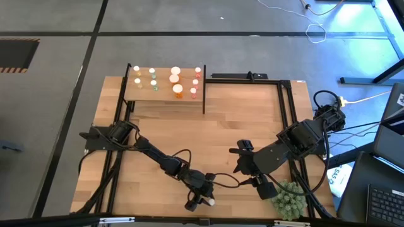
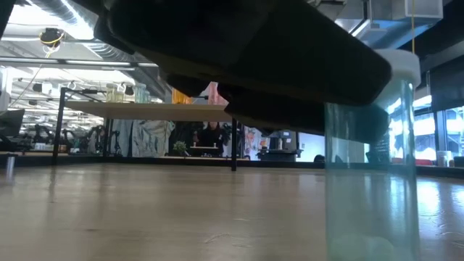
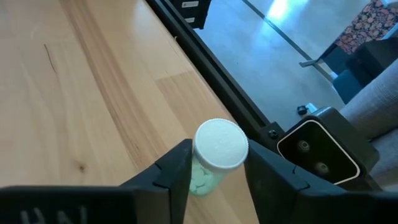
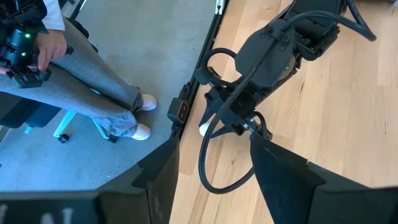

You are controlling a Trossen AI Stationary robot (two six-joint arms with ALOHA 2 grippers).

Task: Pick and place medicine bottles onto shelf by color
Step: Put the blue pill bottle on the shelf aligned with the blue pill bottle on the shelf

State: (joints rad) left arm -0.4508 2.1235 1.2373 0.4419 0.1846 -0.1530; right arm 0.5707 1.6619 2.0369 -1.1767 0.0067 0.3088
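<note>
A clear medicine bottle (image 3: 205, 177) with pale green pills and a white cap (image 3: 221, 143) stands upright on the table near its front edge. It also shows in the low view (image 2: 370, 181). My left gripper (image 1: 203, 200) reaches it slanting down, with one finger on each side just under the cap. My right gripper (image 1: 242, 157) hangs open high over the table's right half, with nothing between its fingers (image 4: 214, 168). The shelf (image 1: 164, 96) stands at the far left. Several medicine bottles with white caps stand on it, among them an orange one (image 1: 178, 91). My left gripper's fingers (image 3: 180, 165) stand close against both sides of the bottle's upper body below the cap. They come slanting down from the table's left. Whether they touch it I cannot tell. The bottle stands upright on its base on the table.
A spiky green plant ball (image 1: 290, 200) lies at the near right corner. Black frame rails (image 1: 287, 120) run along the table's edges. A black camera block (image 3: 317, 149) sits at the front edge beside the bottle. A seated person (image 4: 93, 74) is just beyond the table.
</note>
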